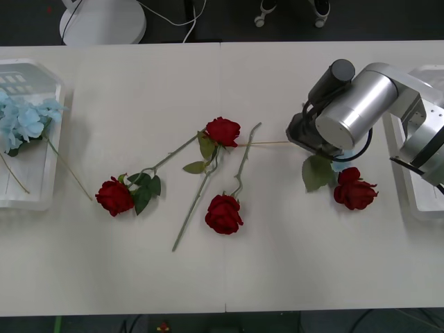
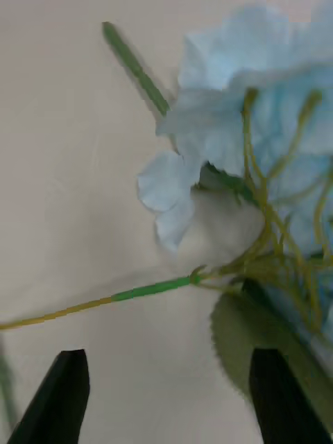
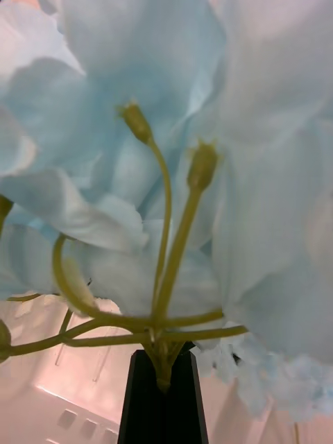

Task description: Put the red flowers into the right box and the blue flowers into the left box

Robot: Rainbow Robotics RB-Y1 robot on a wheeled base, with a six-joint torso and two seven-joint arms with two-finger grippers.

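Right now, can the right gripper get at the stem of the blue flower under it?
Probably yes. The right gripper is open above the blue flower, and the thin stem lies on bare table between the two fingers. Only a green leaf lies close beside it.

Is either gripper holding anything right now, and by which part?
Left gripper is shut on a blue flower, at its stem junction. Right gripper is open, holding nothing.

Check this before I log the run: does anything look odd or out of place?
Yes. One blue flower lies on the table under the right gripper, near a red rose beside the right box. The other blue flowers are in the left box. The left gripper pinches a blue cluster's stem.
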